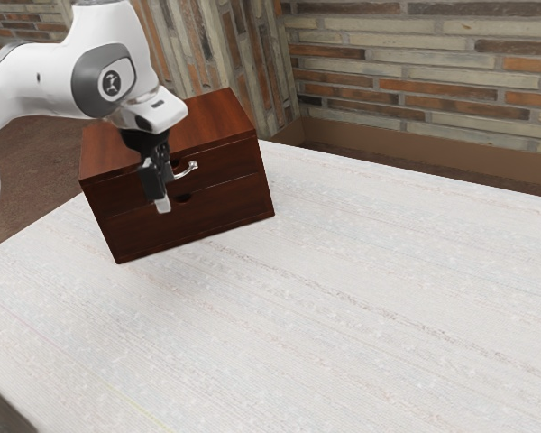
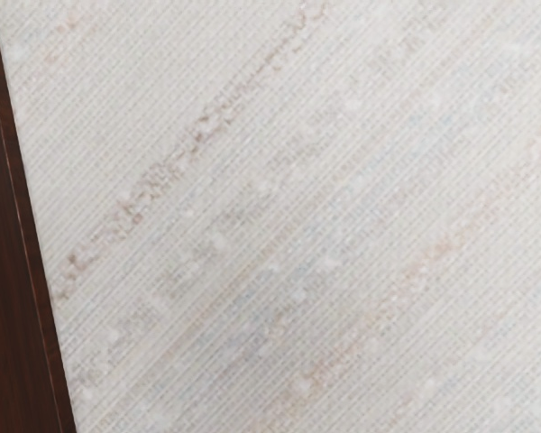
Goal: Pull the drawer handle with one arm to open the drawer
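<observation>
The drawer (image 1: 218, 161) looks shut, at ten o'clock on the desk (image 1: 370, 307). The hand (image 1: 160, 188) hangs at eight o'clock of the handle (image 1: 186, 169); clamped or apart, I cannot tell. A poor hold could slip off when pulling.

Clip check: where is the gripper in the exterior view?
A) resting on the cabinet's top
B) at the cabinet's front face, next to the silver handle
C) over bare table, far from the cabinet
B: the gripper hangs against the front face of the wooden cabinet, right beside the silver drawer handle.
</observation>
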